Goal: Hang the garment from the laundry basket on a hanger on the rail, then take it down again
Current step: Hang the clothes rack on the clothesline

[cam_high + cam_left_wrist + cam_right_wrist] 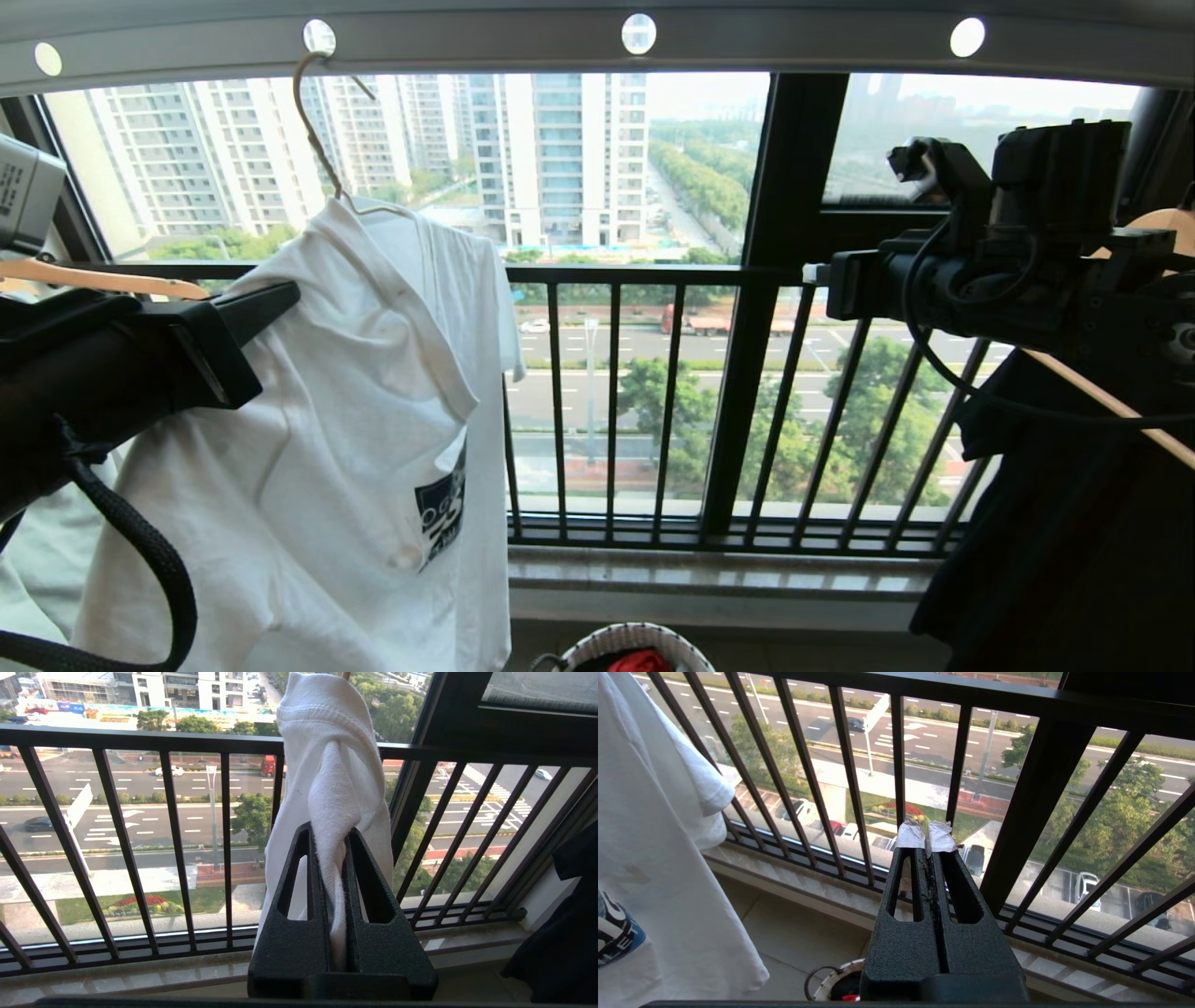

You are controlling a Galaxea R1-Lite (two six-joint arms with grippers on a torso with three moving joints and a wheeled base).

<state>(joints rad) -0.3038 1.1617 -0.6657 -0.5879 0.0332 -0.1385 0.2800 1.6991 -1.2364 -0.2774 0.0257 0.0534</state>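
A: What is on the far left?

B: The left gripper. Its fingers pinch a fold of the white T-shirt. The cloth runs up between them and out past their tips.

A: Where does the shirt hang?

B: On the thin wire hanger. The hanger's hook sits in a round hole of the grey rail, high above the fingers. The blue picture on the shirt is below and beyond the pinching fingers.

A: So the hanging part is done?

B: I think so. The shirt is up on the rail. Letting go of the cloth is what is left, and the left gripper is about to do that.

A: And below?

B: The laundry basket sits on the floor, low between the two grippers. Something red is inside it.

A: What about the right side?

B: The right gripper is up in front of the black window railing. Its fingers are pressed together with nothing between them. The shirt is well apart from them, off to the side.
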